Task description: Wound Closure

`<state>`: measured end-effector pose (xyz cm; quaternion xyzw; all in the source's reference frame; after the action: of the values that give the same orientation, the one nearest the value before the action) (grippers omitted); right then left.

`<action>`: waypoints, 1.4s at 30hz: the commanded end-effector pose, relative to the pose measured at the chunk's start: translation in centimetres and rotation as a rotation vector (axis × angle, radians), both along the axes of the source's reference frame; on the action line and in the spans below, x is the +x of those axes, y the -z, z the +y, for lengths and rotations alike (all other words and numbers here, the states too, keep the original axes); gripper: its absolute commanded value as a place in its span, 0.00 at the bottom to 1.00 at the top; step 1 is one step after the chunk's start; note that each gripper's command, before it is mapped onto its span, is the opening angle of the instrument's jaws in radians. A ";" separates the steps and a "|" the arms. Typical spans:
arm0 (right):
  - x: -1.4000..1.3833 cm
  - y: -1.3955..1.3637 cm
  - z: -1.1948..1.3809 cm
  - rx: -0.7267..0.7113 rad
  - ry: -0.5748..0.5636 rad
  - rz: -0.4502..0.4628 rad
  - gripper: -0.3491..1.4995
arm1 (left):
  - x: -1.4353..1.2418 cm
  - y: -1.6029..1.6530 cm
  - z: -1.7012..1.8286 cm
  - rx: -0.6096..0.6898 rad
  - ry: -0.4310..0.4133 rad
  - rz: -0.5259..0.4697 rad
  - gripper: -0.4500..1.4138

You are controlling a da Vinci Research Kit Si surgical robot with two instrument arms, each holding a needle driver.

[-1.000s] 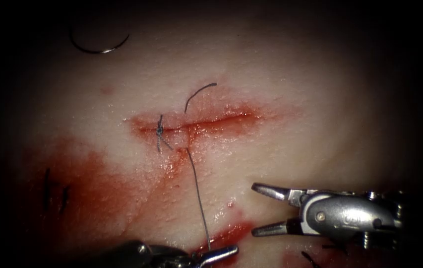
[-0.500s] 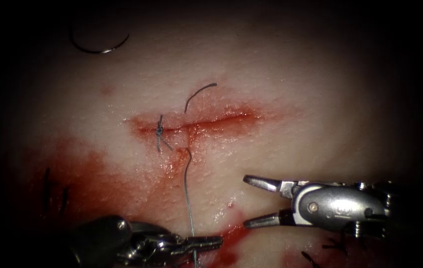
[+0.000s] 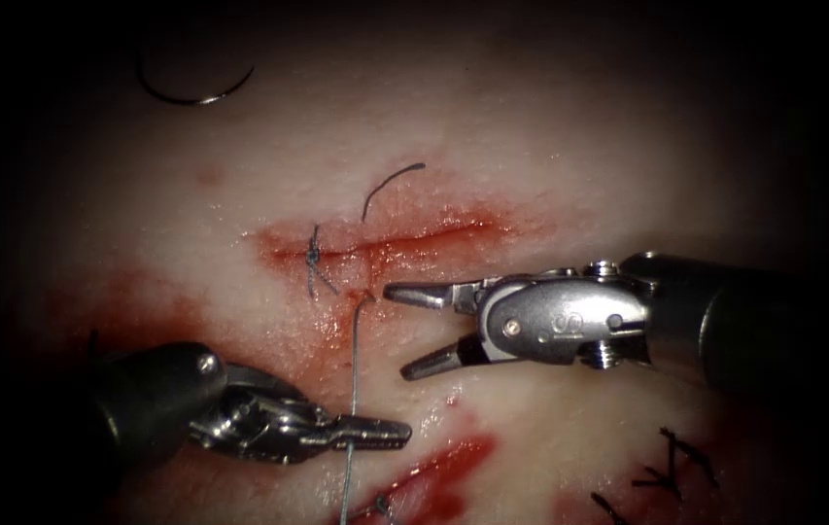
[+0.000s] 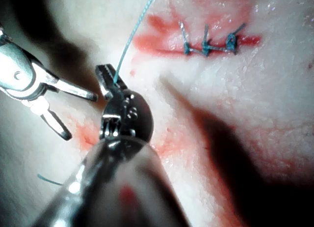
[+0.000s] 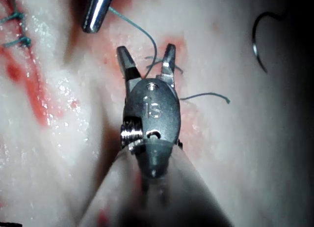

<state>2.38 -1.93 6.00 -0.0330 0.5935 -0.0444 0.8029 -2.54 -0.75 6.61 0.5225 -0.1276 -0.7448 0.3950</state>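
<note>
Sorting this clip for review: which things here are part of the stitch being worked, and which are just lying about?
In use:
- thread, running from the cut to the left gripper, shut on it
- right gripper, open, holding nothing, close to the thread
- tissue

Lying about:
- needle, loose on the tissue, far from the cut
- finished knot
- cut thread ends
- red fluid

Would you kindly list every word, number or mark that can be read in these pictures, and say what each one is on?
"15" or "IS": stamped on the metal body of the right tool, seen in the right wrist view; which of the two it is I cannot tell.
A small stamped mark on the same tool's body in the endoscope view: too small to read.
Faint marks on the left tool body: too blurred to read.
</note>
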 end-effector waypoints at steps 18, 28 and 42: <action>0.58 -0.29 -0.08 -0.052 0.068 0.043 0.79 | 0.01 -0.09 0.12 0.006 0.020 0.021 0.00; 0.60 -0.33 -0.15 -0.043 0.185 -0.001 0.00 | 0.05 -0.10 0.12 0.025 0.027 0.026 0.02; 0.36 -0.36 -0.08 -0.026 0.091 -0.146 0.00 | 0.07 -0.12 0.12 0.146 0.176 0.068 0.72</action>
<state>2.66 -2.03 6.32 -0.0105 0.5241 -0.0864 0.8472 -2.42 -0.68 6.68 0.5098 -0.1092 -0.8055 0.2815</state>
